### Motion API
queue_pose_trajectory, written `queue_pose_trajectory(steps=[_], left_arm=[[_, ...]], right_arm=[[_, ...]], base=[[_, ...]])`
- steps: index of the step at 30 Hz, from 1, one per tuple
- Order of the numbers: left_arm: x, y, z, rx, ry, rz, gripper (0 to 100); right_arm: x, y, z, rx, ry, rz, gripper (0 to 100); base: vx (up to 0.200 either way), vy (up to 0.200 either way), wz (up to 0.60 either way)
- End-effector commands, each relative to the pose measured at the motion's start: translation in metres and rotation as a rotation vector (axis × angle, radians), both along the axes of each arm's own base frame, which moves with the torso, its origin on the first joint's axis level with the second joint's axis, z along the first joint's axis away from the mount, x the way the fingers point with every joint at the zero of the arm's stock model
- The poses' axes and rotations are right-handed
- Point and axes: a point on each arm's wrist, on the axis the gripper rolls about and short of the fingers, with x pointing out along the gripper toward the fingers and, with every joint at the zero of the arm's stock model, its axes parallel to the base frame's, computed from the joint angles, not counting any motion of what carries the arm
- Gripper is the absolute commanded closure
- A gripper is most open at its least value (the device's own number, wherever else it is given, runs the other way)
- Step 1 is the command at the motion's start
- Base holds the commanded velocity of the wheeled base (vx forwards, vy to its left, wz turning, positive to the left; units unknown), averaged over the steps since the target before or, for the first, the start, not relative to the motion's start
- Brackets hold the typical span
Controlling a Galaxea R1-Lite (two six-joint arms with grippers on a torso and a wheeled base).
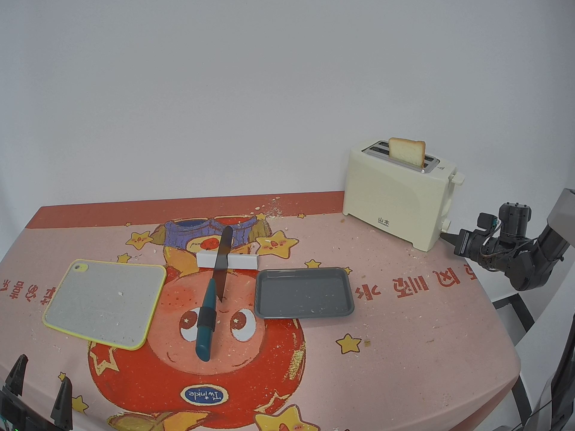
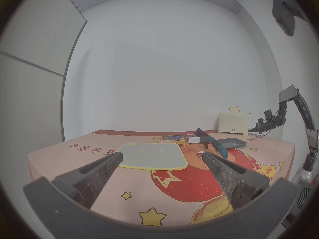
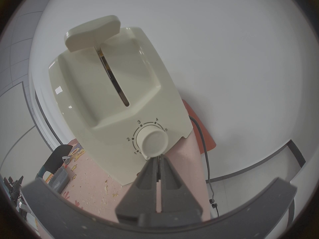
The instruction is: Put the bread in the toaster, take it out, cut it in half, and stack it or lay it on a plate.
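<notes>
A cream toaster (image 1: pixel 395 202) stands at the table's back right, with a slice of bread (image 1: pixel 407 151) sticking up out of one slot. Its lever (image 3: pixel 93 33) is up. My right gripper (image 1: pixel 448 237) is at the toaster's right end. It is shut and empty, and its tips (image 3: pixel 159 159) sit just under the dial knob (image 3: pixel 152 142). My left gripper (image 2: pixel 162 161) hovers open and empty over the table's front left corner, short of the cutting board (image 2: pixel 151 155). A grey plate (image 1: pixel 304 293) lies mid-table. A teal-handled knife (image 1: pixel 212 300) rests its blade on a white block (image 1: pixel 227 260).
The yellow-rimmed cutting board (image 1: pixel 105 302) lies at the left, the knife between it and the grey plate. Crumbs are scattered near the toaster, and its power cord (image 3: pixel 202 143) hangs off the table's right edge. A white wall closes off the back.
</notes>
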Motion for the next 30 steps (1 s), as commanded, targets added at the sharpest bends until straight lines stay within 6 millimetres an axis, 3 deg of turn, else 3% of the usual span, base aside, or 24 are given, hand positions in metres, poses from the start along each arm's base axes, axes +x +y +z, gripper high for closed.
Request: queue_pose_trajectory(steps=[1, 30], left_arm=[[0.0001, 0.0000, -0.0052, 0.000, 0.001, 0.000, 0], [0.0001, 0.0000, -0.0052, 0.000, 0.001, 0.000, 0]], right_arm=[[-0.0015, 0.0009, -0.0002, -0.001, 0.003, 0.003, 100], [-0.0042, 0.0051, 0.0039, -0.005, -0.027, 0.015, 100]], base=[[0.000, 0.000, 0.00], [0.000, 0.000, 0.00]])
